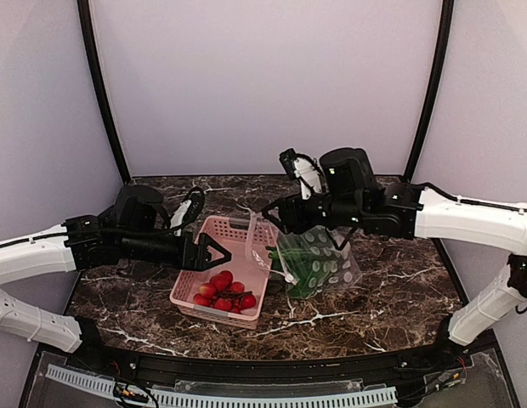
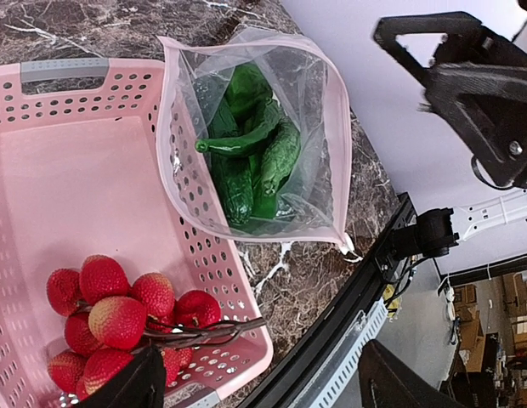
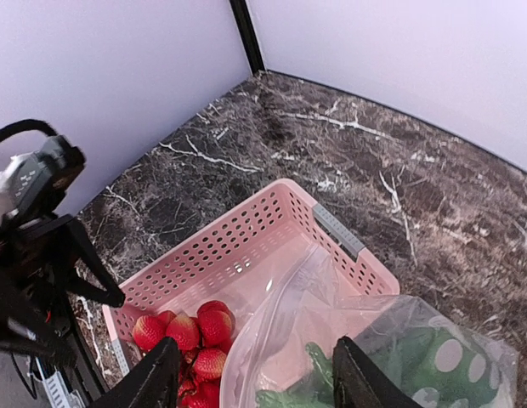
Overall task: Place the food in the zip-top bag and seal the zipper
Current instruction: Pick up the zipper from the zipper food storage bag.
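Zip-top bag point(image 3: 276, 327) gaping just under right gripper point(image 3: 251, 382), food point(image 2: 246, 161) inside

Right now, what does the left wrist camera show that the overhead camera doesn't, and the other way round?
Only the left wrist view looks straight into the zip-top bag's open mouth, showing the green vegetables inside. Only the overhead view shows the left arm and right arm reaching in from both sides, plus pale ovals printed on the bag. Both show the pink basket, its red fruits and the marble table.
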Controlling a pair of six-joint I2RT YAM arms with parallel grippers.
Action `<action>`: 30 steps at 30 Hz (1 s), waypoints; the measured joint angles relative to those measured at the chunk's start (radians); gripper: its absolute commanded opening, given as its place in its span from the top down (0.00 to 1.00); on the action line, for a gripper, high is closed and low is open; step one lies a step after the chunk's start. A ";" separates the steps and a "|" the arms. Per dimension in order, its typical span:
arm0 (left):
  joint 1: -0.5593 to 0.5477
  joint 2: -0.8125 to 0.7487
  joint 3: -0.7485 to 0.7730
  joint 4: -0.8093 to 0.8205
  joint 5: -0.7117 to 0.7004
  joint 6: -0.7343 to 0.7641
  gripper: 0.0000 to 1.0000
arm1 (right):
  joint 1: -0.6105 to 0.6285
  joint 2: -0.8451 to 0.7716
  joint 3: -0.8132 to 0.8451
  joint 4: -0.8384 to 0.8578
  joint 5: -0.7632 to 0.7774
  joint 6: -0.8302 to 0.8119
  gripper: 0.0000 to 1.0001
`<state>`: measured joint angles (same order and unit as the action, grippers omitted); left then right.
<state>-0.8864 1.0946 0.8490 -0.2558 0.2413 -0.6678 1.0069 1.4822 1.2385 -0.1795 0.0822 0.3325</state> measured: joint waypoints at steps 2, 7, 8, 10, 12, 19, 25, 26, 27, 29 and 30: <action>0.000 -0.022 -0.021 0.013 -0.007 0.000 0.22 | 0.006 -0.086 -0.051 0.000 -0.012 -0.030 0.37; 0.000 -0.043 -0.033 0.023 -0.029 0.006 0.22 | 0.050 -0.331 -0.202 0.015 -0.039 -0.092 0.40; 0.001 -0.044 -0.033 0.023 -0.034 0.008 0.22 | 0.061 -0.373 -0.246 0.025 -0.043 -0.098 0.41; 0.001 -0.044 -0.033 0.023 -0.040 0.011 0.22 | 0.099 -0.453 -0.357 0.040 -0.049 -0.110 0.42; 0.002 -0.044 -0.033 0.022 -0.044 0.013 0.21 | 0.142 -0.490 -0.444 0.053 -0.048 -0.115 0.44; 0.003 -0.044 -0.033 0.022 -0.052 0.016 0.21 | 0.244 -0.499 -0.635 0.066 0.028 -0.119 0.45; 0.003 -0.044 -0.033 0.023 -0.052 0.009 0.21 | 0.248 -0.431 -0.636 0.168 0.103 -0.169 0.46; 0.003 -0.044 -0.033 0.023 -0.052 0.008 0.21 | 0.248 -0.412 -0.635 0.182 0.109 -0.180 0.47; 0.003 -0.044 -0.033 0.023 -0.053 0.008 0.21 | 0.249 -0.389 -0.633 0.196 0.117 -0.196 0.47; 0.003 -0.044 -0.033 0.024 -0.053 0.005 0.21 | 0.250 -0.343 -0.629 0.211 0.125 -0.224 0.48; 0.003 -0.044 -0.033 0.024 -0.053 0.005 0.21 | 0.251 -0.324 -0.627 0.217 0.128 -0.236 0.49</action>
<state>-0.8837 1.0508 0.8162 -0.2321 0.1883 -0.6628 1.2575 1.1580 0.6113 0.0372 0.2100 0.0967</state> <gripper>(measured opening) 0.788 0.528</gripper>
